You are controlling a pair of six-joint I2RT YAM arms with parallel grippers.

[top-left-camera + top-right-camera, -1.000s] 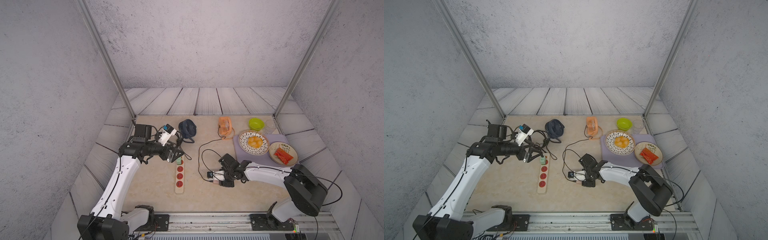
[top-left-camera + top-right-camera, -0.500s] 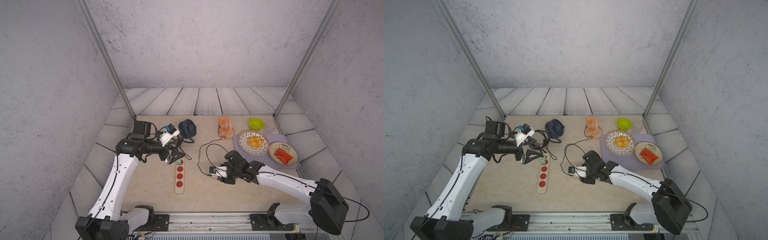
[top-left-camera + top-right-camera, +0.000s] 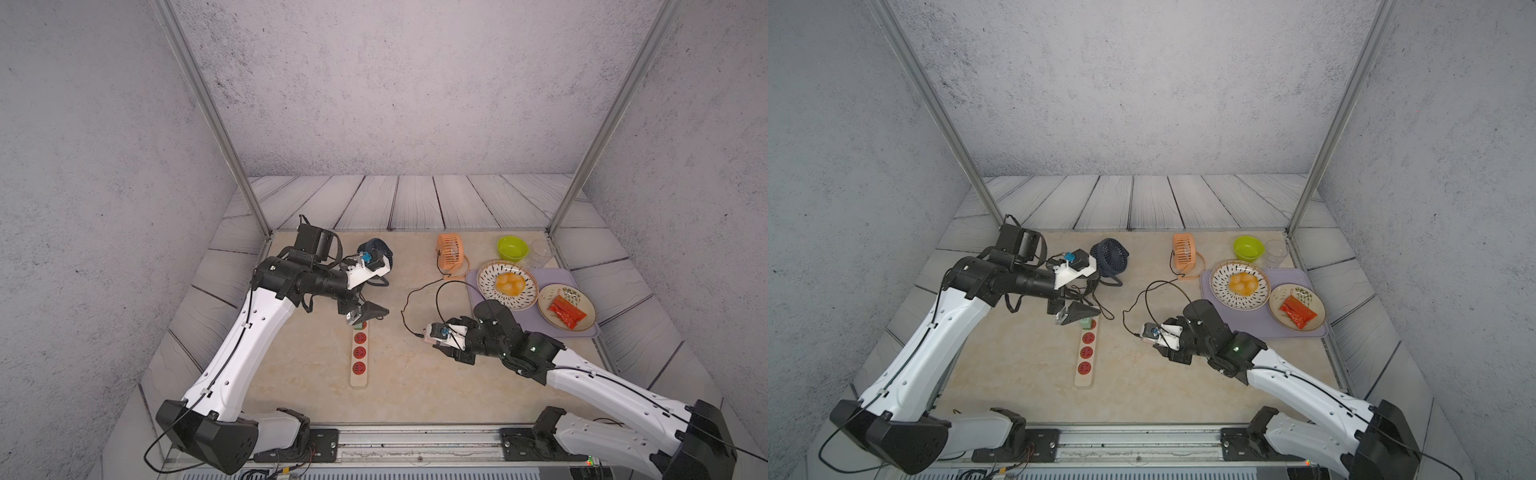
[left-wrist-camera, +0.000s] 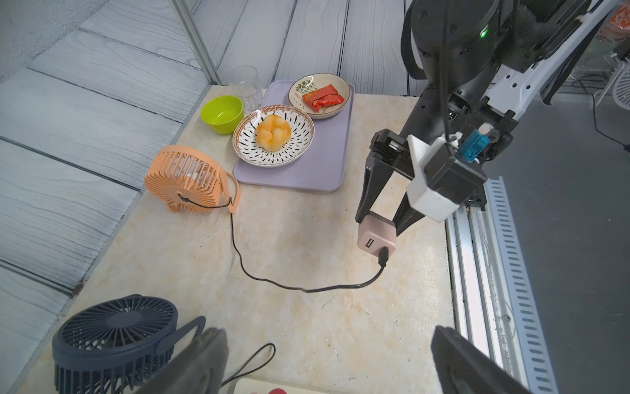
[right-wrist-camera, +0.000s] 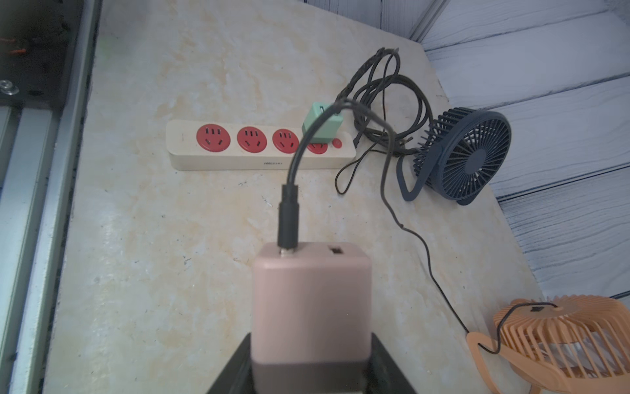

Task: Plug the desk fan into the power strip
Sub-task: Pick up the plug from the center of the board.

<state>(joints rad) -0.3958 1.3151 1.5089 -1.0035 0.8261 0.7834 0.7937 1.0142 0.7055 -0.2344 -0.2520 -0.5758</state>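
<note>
On the tabletop [image 3: 415, 395], centre-left: power strip [image 3: 359, 353], lying flat, with a green adapter [image 5: 323, 124] seated in its far socket. Above that end hung the left end effector [image 3: 365, 315], jaws apart, empty. Beside it, the right end effector [image 4: 376, 218] was clamped on a pink USB adapter [image 4: 376, 237], cabled to the orange desk fan [image 3: 450, 252].

The cream power strip [image 3: 359, 376] lies left of the counter's [image 3: 415, 395] centre, pointing at the front edge, 3 of 4 red sockets [image 5: 213, 138] free. The orange desk fan [image 3: 449, 252] stands by the back edge. Its black cord [image 5: 289, 218] runs to a pink adapter [image 4: 376, 235] clamped in the right gripper [image 4: 376, 218].
</note>
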